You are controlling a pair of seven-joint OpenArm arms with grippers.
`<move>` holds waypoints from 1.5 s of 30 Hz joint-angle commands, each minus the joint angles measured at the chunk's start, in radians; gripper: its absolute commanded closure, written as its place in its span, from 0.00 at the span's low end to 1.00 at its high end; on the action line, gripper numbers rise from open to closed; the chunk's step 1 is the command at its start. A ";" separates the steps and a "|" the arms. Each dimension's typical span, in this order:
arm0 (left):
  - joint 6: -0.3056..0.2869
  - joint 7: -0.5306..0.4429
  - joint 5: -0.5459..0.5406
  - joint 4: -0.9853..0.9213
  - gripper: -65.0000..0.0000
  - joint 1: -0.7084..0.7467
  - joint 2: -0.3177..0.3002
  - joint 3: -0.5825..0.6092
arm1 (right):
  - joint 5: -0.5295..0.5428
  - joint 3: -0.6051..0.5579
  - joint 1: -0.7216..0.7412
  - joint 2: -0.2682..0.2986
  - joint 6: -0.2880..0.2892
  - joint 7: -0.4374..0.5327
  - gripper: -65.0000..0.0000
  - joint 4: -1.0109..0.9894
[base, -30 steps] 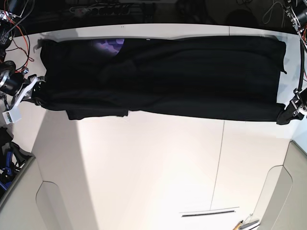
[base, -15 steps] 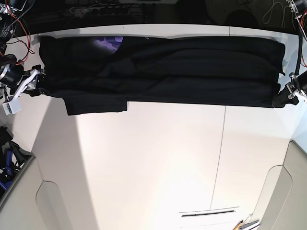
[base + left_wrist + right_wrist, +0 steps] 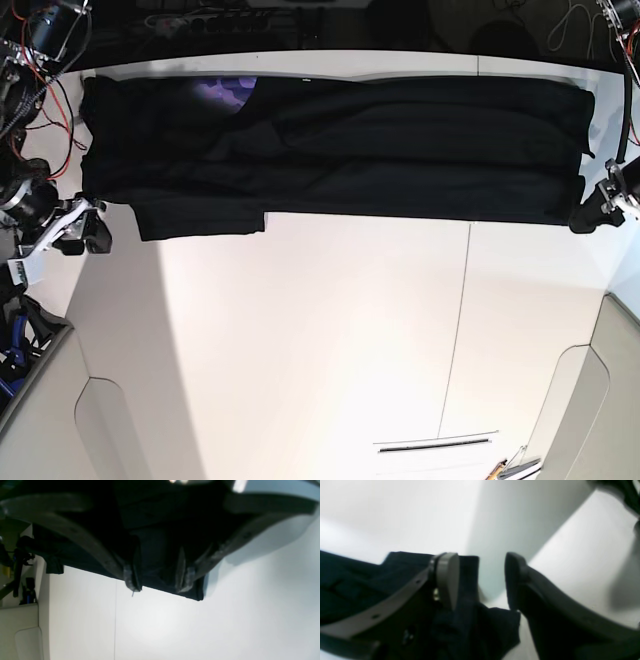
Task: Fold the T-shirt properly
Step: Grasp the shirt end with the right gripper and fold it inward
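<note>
The black T-shirt (image 3: 400,150) lies flat as a long band across the far side of the white table (image 3: 300,350). A bit of purple print (image 3: 225,95) peeks out near its far left. My left gripper (image 3: 597,207) stands open at the shirt's near right corner. In the left wrist view, its fingertips (image 3: 132,580) straddle the cloth edge (image 3: 160,555), pinching nothing. My right gripper (image 3: 85,228) is open just off the shirt's near left corner. In the right wrist view, the cloth (image 3: 357,580) lies under and beside the spread right gripper (image 3: 480,580).
Red and black cables (image 3: 40,60) hang at the far left by the arm's base. Blue items (image 3: 15,350) sit off the table's left edge. A seam (image 3: 460,330) runs down the tabletop, and a dark strip (image 3: 435,443) lies near the front edge.
Both grippers went from shut on the shirt's ends to open, letting the cloth go. The shirt's near edge settled farther back. My right gripper drew back toward the near side.
</note>
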 commanded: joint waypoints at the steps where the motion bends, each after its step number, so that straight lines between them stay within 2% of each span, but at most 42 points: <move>1: -0.012 -0.014 -0.023 0.017 0.61 -0.013 -0.028 -0.007 | -0.002 -0.014 0.031 0.014 -0.005 0.036 0.54 -0.029; 7: -0.012 -0.015 -0.023 0.017 0.61 -0.013 -0.028 -0.007 | -0.018 -0.141 0.117 0.014 -0.007 0.066 0.54 -0.312; 11: -0.012 -0.014 -0.023 0.017 0.61 -0.013 -0.028 -0.007 | -0.011 -0.218 0.149 0.014 -0.008 0.065 0.55 -0.390; 12: -0.012 -0.014 -0.023 0.017 0.61 -0.013 -0.028 -0.007 | -0.010 -0.231 0.152 0.014 -0.008 0.065 0.59 -0.389; 13: -0.012 -0.015 -0.023 0.017 0.61 -0.013 -0.028 -0.007 | -0.010 -0.240 0.160 0.014 -0.007 0.058 0.68 -0.389; 15: -0.012 -0.017 -0.023 0.017 0.61 -0.013 -0.028 -0.007 | -0.002 -0.245 0.180 0.014 -0.007 0.029 1.00 -0.385; 19: -0.012 -0.018 -0.023 0.017 0.61 -0.013 -0.028 -0.007 | 0.085 -0.239 0.221 0.014 -0.007 -0.027 1.00 -0.339; 24: -0.012 -0.018 -0.023 0.017 0.61 -0.013 -0.027 -0.007 | 0.147 -0.239 0.177 -0.012 0.008 -0.104 1.00 -0.124; 31: -0.012 -0.018 -0.023 0.017 0.61 -0.013 -0.027 -0.007 | 0.174 -0.239 -0.046 -0.138 0.008 -0.128 1.00 0.225; 33: -0.012 -0.019 -0.023 0.017 0.61 -0.013 -0.027 -0.007 | 0.173 -0.239 -0.106 -0.159 0.008 -0.135 1.00 0.283; 39: -0.012 -0.019 -0.026 0.017 0.61 -0.013 -0.027 -0.007 | 0.169 -0.239 -0.190 -0.158 0.008 -0.135 1.00 0.331; 45: -0.012 -0.019 -0.026 0.017 0.61 -0.013 -0.027 -0.007 | 0.173 -0.239 -0.209 -0.158 0.012 -0.206 1.00 0.331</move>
